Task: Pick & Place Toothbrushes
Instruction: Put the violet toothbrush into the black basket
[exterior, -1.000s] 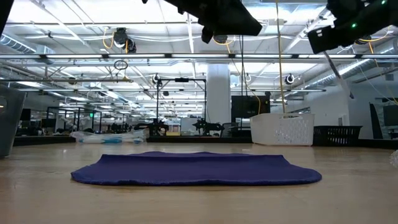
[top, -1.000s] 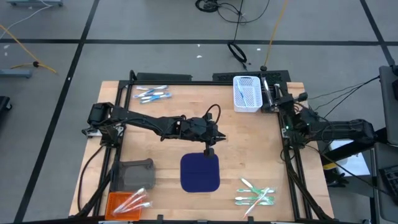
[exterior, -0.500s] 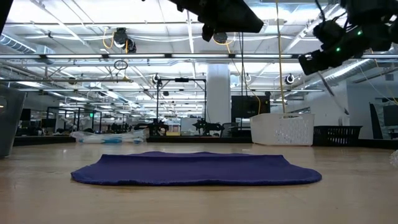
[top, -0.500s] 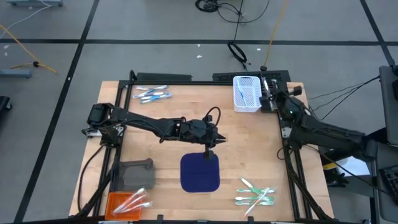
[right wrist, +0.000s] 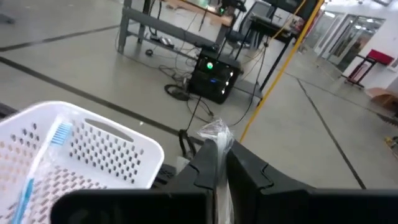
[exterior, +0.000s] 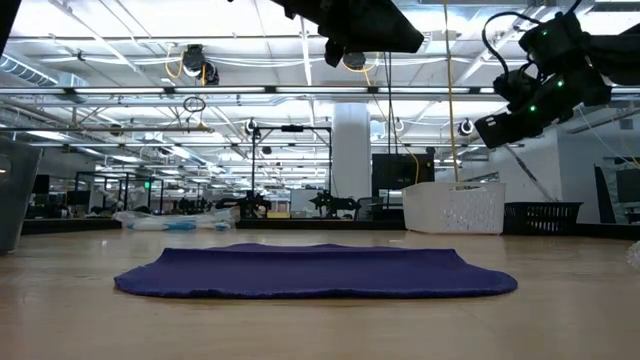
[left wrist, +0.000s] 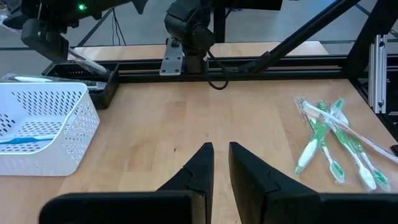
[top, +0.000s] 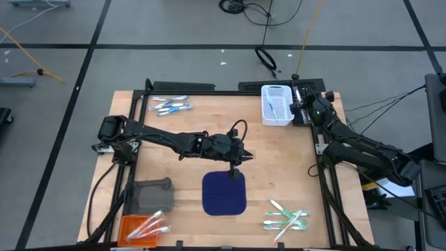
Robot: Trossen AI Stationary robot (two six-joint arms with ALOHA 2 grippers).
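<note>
since the earlier frame the right pincer (top: pixel 305 104) is swinging in beside the white perforated plastic basket (top: pixel 276 104), closed on a clear-wrapped toothbrush (right wrist: pixel 216 134). the left pincer (left wrist: pixel 216 151) is hovering near the navy fabric mat (top: pixel 224 193), fingers nearly together, empty. green-and-white toothbrushes (top: pixel 286 219) are lying on the wooden worktop (top: pixel 188 132); blue ones (top: pixel 171 106) at the far corner.
</note>
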